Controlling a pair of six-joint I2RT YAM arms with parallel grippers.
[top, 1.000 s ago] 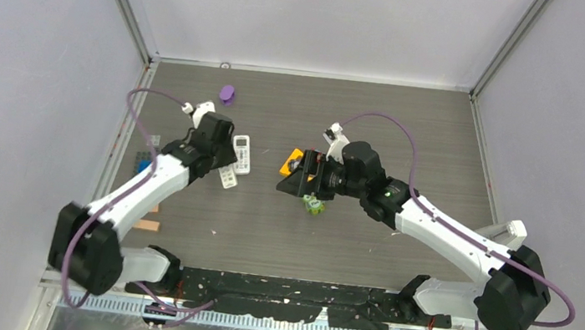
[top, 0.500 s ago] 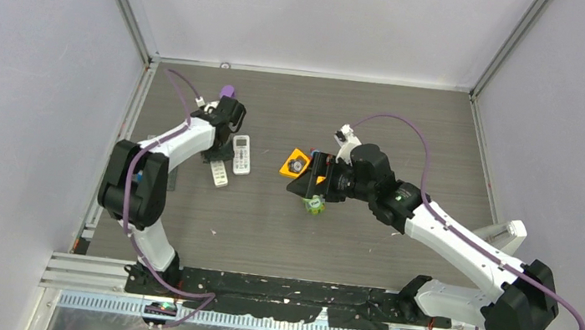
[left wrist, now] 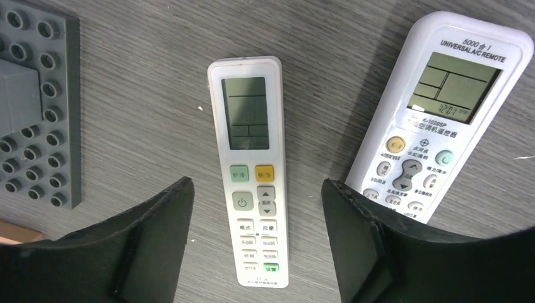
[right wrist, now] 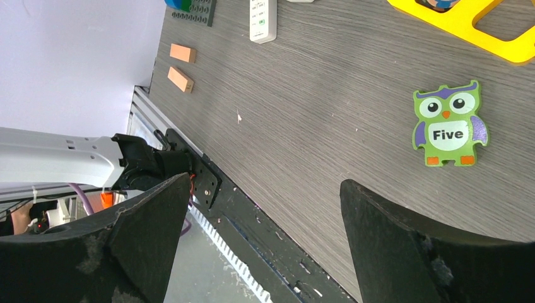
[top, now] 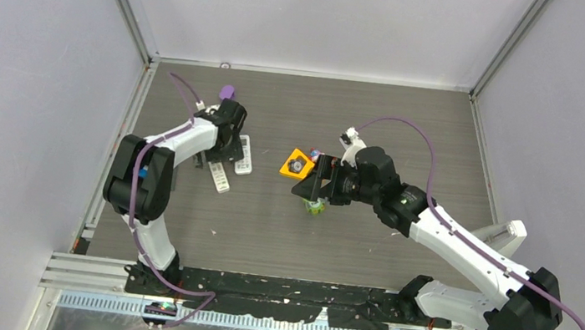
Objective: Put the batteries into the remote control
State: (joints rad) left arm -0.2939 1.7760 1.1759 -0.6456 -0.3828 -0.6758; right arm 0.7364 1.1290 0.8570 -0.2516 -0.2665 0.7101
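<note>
White link shells, black joint housings on left arm, right arm; 1 purple cable running along each. Matte black, blunt fingers on left hand, right hand.

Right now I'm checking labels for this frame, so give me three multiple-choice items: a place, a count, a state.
1. Which remote lines up with the gap of the left pincer? A) slim remote B) wide remote C) neither
2. How many remotes does the left wrist view show? A) one B) two C) three
3. The right pincer is: A) open, empty B) shut on a battery C) shut on a remote
Key: 1 A, it sits framed between the fingers; 2 B, they lie side by side; 3 A, its fingers stand wide apart, holding nothing.
</note>
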